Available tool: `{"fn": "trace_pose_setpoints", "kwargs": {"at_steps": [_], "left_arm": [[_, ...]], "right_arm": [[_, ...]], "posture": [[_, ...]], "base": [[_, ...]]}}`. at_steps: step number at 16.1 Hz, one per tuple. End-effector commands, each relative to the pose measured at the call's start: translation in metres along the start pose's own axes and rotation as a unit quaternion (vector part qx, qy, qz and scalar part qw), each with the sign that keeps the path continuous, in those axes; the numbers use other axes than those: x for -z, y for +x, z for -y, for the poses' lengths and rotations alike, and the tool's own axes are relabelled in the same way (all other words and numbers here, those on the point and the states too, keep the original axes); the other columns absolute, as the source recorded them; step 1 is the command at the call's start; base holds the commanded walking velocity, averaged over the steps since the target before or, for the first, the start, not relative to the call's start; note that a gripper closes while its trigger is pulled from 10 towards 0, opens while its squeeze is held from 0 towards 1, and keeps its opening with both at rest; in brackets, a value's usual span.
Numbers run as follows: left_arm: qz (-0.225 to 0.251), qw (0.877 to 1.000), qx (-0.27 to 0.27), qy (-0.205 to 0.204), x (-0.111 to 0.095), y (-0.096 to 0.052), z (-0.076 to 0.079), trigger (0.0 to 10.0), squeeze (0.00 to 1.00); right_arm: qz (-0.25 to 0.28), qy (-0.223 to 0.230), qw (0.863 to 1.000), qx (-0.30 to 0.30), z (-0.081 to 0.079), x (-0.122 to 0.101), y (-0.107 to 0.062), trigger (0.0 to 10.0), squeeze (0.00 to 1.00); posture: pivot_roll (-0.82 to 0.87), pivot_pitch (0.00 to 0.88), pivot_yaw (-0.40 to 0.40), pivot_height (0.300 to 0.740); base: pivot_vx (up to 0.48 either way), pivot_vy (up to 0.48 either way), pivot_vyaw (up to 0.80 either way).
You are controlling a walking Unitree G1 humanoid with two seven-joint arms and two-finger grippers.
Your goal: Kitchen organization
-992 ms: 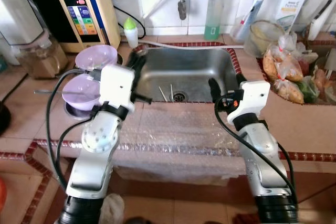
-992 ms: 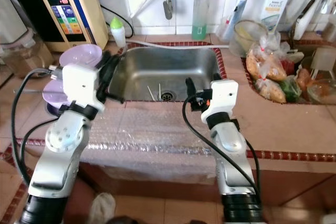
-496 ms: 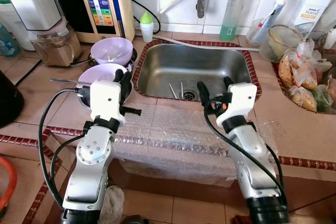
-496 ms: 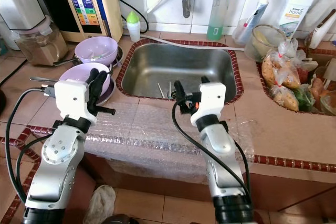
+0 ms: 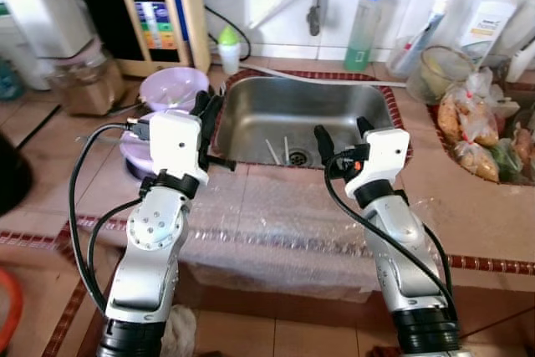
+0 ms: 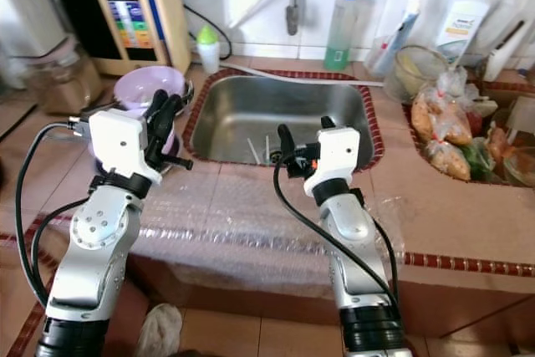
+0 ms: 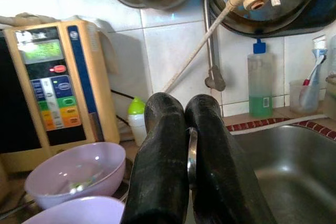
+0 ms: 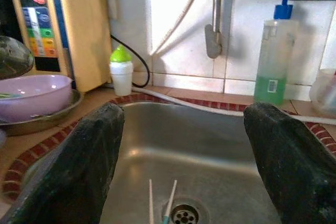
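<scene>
Tiled bench (image 5: 58, 181) around steel sink (image 5: 334, 110); two chopsticks (image 8: 160, 211) by its drain. Right gripper (image 5: 343, 135) at sink's front rim, fingers apart; left gripper (image 5: 209, 110) at its left edge, fingers together, beside purple bowls (image 5: 171, 89). Bottle (image 6: 462, 18) labelled "home".

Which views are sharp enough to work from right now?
Left and right eye views: slightly soft, worst at the left edge; sink readable. Left wrist view: background sharp, shut fingers loom large and dark. Right wrist view: sharp, chopsticks by the drain clear.

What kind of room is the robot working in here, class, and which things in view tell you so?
Most likely a home kitchen: a steel sink set in a tiled counter, a soap bottle behind it, and purple bowls beside it.
</scene>
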State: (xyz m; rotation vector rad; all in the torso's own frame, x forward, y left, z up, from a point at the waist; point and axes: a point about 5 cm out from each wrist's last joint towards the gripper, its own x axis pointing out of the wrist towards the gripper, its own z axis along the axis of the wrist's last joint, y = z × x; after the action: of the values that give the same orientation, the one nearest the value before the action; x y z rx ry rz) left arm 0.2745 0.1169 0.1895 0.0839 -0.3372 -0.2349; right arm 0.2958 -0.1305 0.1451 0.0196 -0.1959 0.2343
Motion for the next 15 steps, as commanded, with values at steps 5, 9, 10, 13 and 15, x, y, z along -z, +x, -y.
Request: {"fn": "trace_pose_setpoints", "kwargs": {"at_steps": [5, 9, 10, 13, 15], "left_arm": [[0.023, 1.000, 0.010, 0.004, -0.013, 0.004, 0.003, 10.0, 0.00], [0.032, 0.999, 0.017, -0.004, -0.016, 0.003, 0.006, 10.0, 0.00], [0.031, 0.999, 0.018, -0.004, -0.015, 0.003, 0.007, 10.0, 0.00], [0.030, 0.999, 0.024, -0.005, -0.014, 0.002, 0.009, 10.0, 0.00], [0.028, 0.999, 0.044, -0.001, -0.011, 0.000, 0.014, 10.0, 0.00]], "right_arm": [[0.007, -0.005, 1.000, -0.002, 0.001, -0.003, 0.002, 10.0, 0.00], [0.006, -0.007, 1.000, -0.003, 0.002, -0.002, 0.002, 10.0, 0.00], [0.005, -0.008, 1.000, -0.003, 0.002, -0.002, 0.002, 10.0, 0.00], [0.007, -0.006, 1.000, -0.005, 0.003, -0.003, 0.003, 10.0, 0.00], [0.010, -0.003, 1.000, -0.007, 0.003, -0.005, 0.005, 10.0, 0.00]], "posture": [[0.00, 0.000, 0.030, 0.740], [0.00, 0.000, 0.027, 0.740], [-0.01, 0.000, 0.026, 0.740], [-0.01, 0.000, 0.023, 0.740], [-0.01, 0.000, 0.022, 0.740]], "base": [[0.273, 0.000, 0.00], [0.000, 0.000, 0.00], [0.000, 0.000, 0.00], [0.000, 0.000, 0.00], [0.000, 0.000, 0.00]]}}
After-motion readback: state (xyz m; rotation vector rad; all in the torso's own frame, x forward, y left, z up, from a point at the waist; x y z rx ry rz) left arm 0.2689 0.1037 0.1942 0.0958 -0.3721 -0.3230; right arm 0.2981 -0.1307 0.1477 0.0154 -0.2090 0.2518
